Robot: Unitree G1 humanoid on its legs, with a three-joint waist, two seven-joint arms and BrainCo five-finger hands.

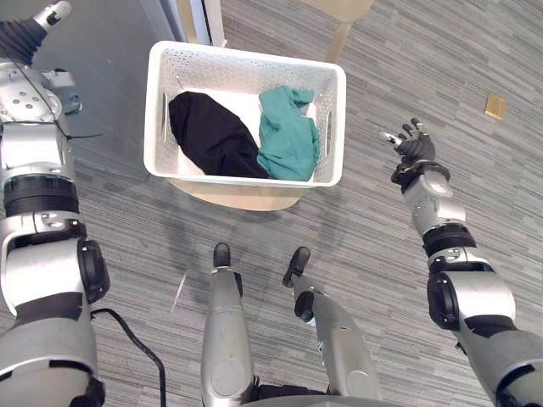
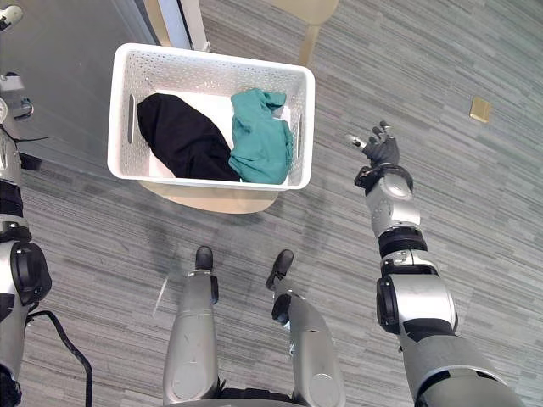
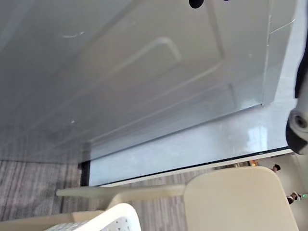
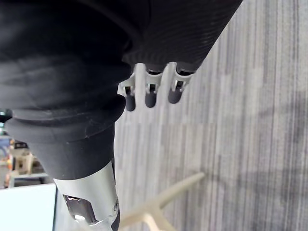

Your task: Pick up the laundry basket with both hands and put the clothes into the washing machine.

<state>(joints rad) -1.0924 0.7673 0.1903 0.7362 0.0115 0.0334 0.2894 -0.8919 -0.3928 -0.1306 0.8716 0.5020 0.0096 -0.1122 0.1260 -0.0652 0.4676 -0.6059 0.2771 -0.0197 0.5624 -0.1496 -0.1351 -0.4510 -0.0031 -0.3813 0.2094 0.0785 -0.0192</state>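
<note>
The laundry basket point(image 1: 246, 59) sat on a pale chair point(image 1: 246, 197) straight ahead of you, untouched. Inside it, a black garment point(image 1: 212, 136) lay on the left and a teal garment point(image 1: 288, 140) on the right. Your right hand point(image 1: 413, 146) hung to the right of the basket, well apart from it. Its fingers point(image 4: 150, 94) were released and grasping nothing, probably readied for the right side slot. Your left hand point(image 1: 53, 13) was raised at the far left; whether it was released or clenched I cannot tell. Both hands needed to reach the basket's sides for an even lift.
</note>
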